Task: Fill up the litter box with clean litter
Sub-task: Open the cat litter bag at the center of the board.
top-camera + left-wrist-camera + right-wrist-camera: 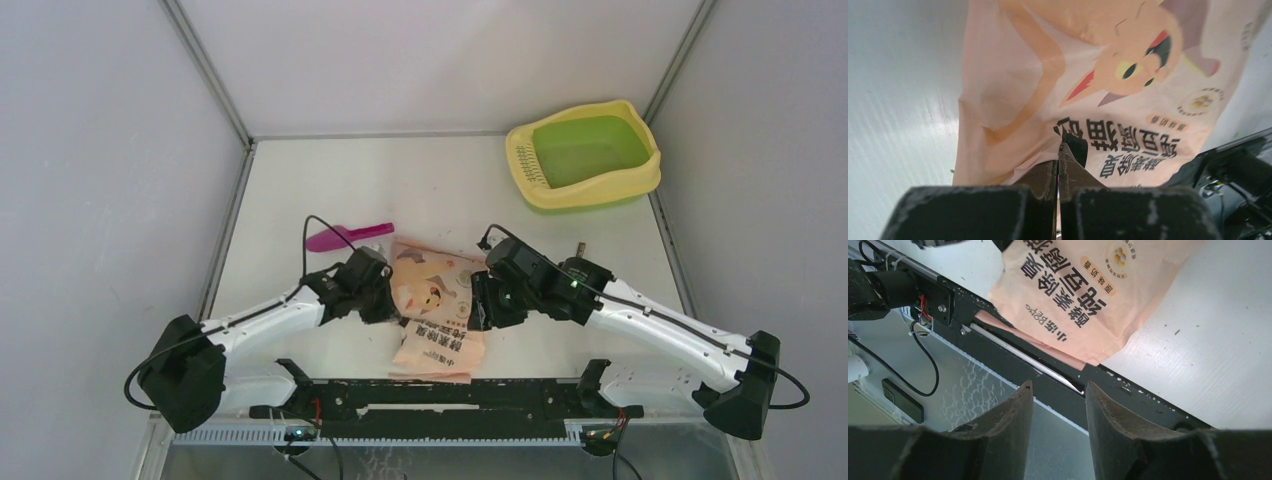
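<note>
Magenta plastic marked the far left of the working area, where a litter scoop (348, 236) lay untouched on the white table (300, 180), just beyond the left arm. The left gripper (1058, 156) had its fingers pressed together and appeared to pinch the left edge of the peach-pink litter bag (437, 325), which lay printed side up between the two arms. To its right, the right gripper (1058, 390) hung with its fingers spread and nothing between them, pointed at the bag's lower corner and the black rail (1048, 375) along the table's near edge. A dark speck or two, possibly stray litter (1177, 332), dotted the table beside the bag. The litter box (640, 175) sat well apart in the far right corner, its lime-green basin showing no granules. By that evidence the job had barely begun: the bag had yet to be raised, carried across and tipped. A small dark object (579, 247), too small to identify, lay on the table between the right arm and the box, near the likely route
</note>
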Robot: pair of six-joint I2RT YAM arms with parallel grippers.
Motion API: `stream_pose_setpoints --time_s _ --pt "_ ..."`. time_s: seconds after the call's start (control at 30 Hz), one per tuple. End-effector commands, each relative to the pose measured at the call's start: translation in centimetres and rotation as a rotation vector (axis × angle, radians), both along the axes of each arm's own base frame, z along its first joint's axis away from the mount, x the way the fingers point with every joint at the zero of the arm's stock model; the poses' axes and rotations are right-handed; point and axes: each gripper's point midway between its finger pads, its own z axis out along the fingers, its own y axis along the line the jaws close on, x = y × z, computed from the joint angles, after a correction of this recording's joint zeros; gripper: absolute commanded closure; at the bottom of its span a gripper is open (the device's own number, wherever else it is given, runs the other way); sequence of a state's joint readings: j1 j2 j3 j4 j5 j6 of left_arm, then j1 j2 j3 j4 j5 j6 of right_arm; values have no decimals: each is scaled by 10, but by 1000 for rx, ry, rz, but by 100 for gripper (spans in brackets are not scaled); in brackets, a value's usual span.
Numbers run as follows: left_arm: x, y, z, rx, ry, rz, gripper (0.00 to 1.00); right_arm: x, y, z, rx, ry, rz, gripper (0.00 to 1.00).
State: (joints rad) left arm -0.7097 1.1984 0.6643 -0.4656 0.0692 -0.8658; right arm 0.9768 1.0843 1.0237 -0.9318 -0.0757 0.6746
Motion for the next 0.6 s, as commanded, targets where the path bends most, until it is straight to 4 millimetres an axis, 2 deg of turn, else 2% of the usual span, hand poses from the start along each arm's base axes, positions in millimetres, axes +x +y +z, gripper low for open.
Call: stream_pose_setpoints --time_s 0.0,0.13,0.23,0.3,0.4,0.47,0.57 --pt "-26 -11 -26 -55 71 -37 100 2 4 19 48 -34 13 49" --pt "-45 -12 -49 -82 118 -23 100 1 9 17 58 -26 22 49" --pt "-39 -19 -46 -92 110 -34 100 2 13 14 56 -16 29 49" --pt "-26 -29 -25 -118 64 -39 100 2 13 14 58 -18 28 49" --pt "-2 -38 24 -155 -53 -18 100 5 7 18 57 -40 4 49" --pt "13 -34 53 -155 -144 23 100 6 2 19 47 -54 -15 49" --pt "30 -18 85 -122 -255 98 100 8 -6 20 33 -72 -39 49"
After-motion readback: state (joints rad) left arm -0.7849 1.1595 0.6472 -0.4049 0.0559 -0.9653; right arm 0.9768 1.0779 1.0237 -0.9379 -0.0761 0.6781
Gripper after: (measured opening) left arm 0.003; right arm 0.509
